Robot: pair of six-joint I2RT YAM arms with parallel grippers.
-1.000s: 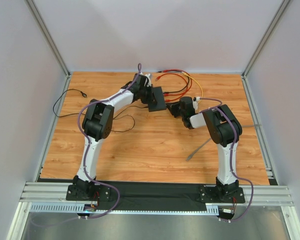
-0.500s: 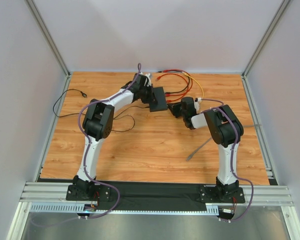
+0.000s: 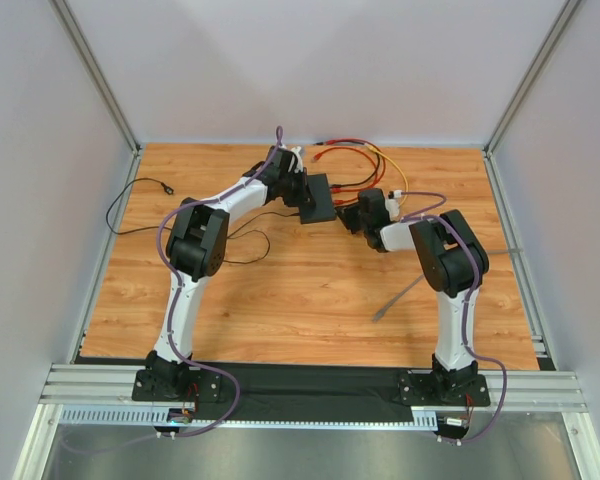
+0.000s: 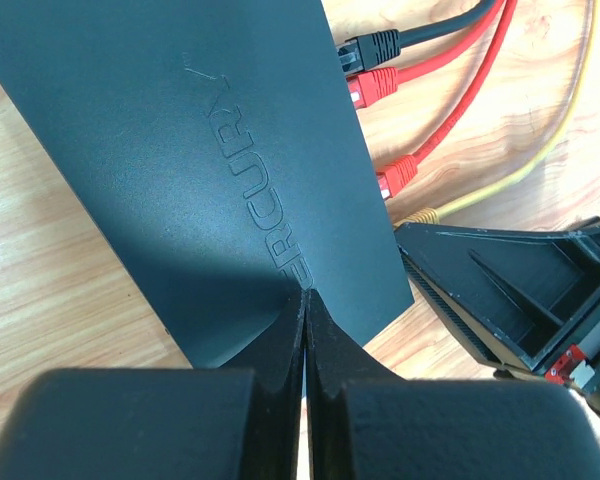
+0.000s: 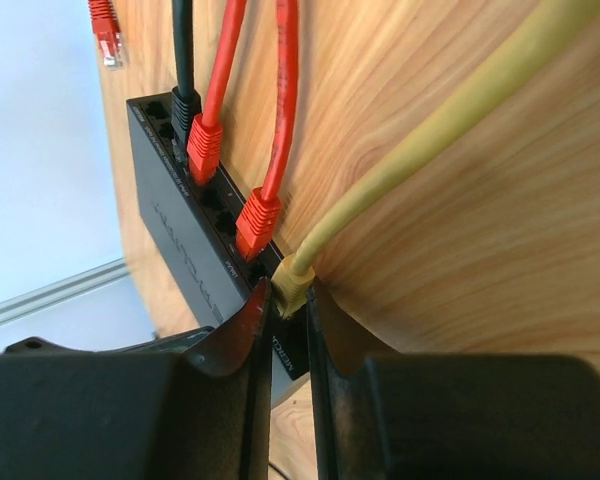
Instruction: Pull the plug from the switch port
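Observation:
The switch is a flat black box at the back middle of the table. It also shows in the left wrist view and the right wrist view. My left gripper is shut, with its tips resting on the switch's top. A black plug, two red plugs and a yellow plug sit in its row of sockets. My right gripper is shut on the yellow plug, at the end socket. How deep the plug sits is hidden.
A loose red plug lies behind the switch, and the yellow cable loops to the back right. A grey cable lies in front of the right arm. A thin black wire trails at the left edge.
My right wrist has shifted slightly toward the back right. The switch has slid slightly to the right; the left arm has not visibly moved.

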